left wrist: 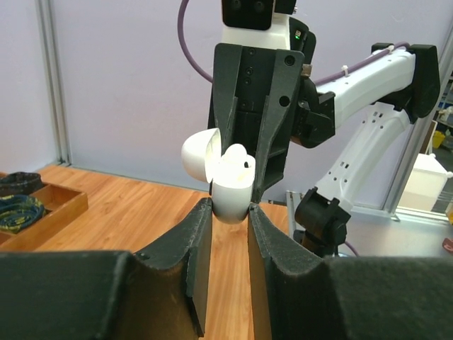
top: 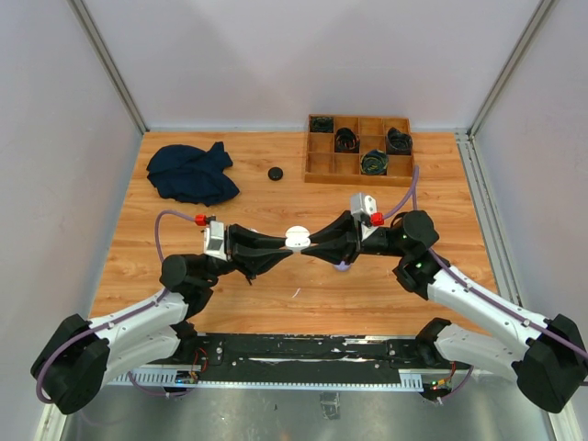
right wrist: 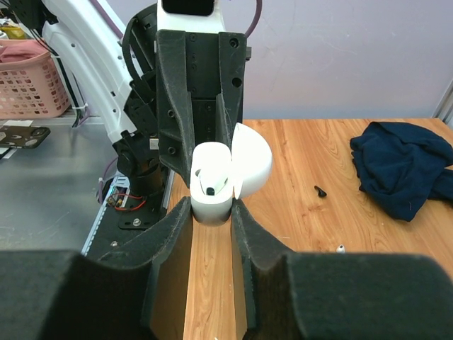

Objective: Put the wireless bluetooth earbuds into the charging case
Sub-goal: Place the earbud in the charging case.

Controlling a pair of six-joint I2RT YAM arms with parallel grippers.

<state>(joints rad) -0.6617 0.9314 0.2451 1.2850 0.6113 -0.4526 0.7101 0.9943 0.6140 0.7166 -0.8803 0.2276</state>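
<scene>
**Case open and held from both sides; you need a free pincer for the next bud**

On your far left a dark blue cloth (top: 191, 173) lies bunched on the tabletop (top: 367, 294). A small round black case (top: 275, 173) sits just beside it.

Your left pincer (left wrist: 230, 209) is clamped on the lower body of the white charging case (left wrist: 230, 188), which hangs in the air at mid-table. Its lid (right wrist: 253, 159) is swung open. Something pale and rounded shows in the mouth of the case, along with a small dark spot. I cannot tell whether that is a seated bud.

Two loose earbuds show in the right wrist view, a black bud (right wrist: 320, 190) and a white bud (right wrist: 340, 248). Both lie on the wood, well apart from the case.

Your right pincer (right wrist: 212, 209) meets the left head-on. Its tips close on the same case body from the opposite side. Beyond it, at the far right, a wooden tray (top: 340, 179) holds coiled cables in some of its compartments.

I judge this to be the holding step. The case is presented open, but neither pincer is free to carry a bud. The next move calls for one side to let go while the other holds the mouth upward and steady. The freed pincer should then go down for a loose bud and pinch it so the stem can drop straight into its well. The buds are tiny, so a slightly skewed grip is likely to jam at the rim.
</scene>
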